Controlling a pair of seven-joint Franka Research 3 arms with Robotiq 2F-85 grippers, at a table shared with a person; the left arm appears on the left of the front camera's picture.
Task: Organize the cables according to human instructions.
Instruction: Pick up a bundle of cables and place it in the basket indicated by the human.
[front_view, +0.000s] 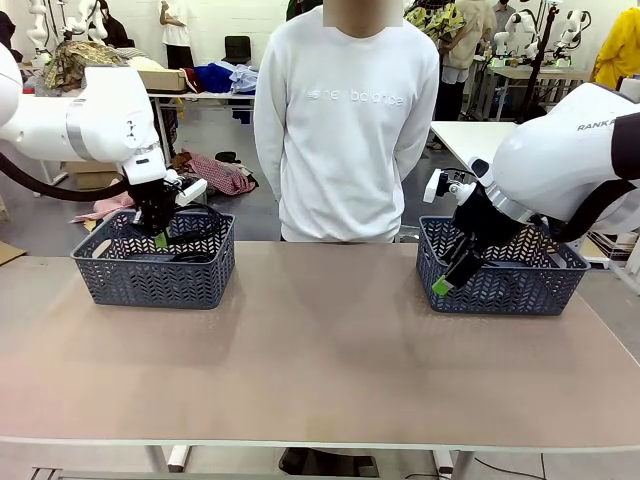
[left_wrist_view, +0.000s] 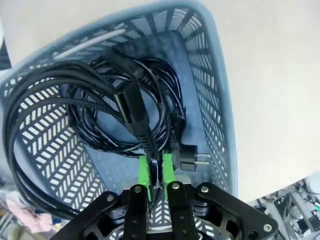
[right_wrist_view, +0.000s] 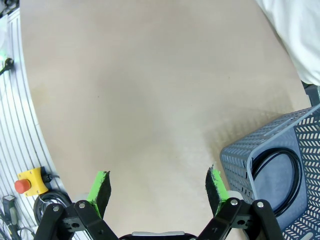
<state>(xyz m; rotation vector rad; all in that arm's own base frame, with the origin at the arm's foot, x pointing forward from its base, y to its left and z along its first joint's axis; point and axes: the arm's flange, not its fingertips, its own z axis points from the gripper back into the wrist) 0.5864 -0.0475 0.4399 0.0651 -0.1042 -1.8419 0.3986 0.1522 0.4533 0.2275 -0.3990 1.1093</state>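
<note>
Left gripper (front_view: 160, 238), pads pinched onto a black cable (left_wrist_view: 131, 107) above the left basket (front_view: 150, 275); its wrist view shows what the front view hides, several coiled cables (left_wrist_view: 75, 100) heaped inside (one round plug (left_wrist_view: 187, 159) lies near the pads). The person (front_view: 345, 120) stands at the far edge of the table (front_view: 320, 350). Right gripper (right_wrist_view: 159, 186), jaws wide apart and empty, hangs beside the right basket (front_view: 500, 280), where its wrist view reveals another coil (right_wrist_view: 275, 172).

Both arms have glossy white, rounded shells; the right arm (front_view: 560, 150) carries grey lettering, the left arm (front_view: 90, 115) a thick black hose. Each ends in a black gripper with silver screws and green pads (right_wrist_view: 101, 186). The person (front_view: 345, 120) wears a white sweatshirt with pale chest lettering.
</note>
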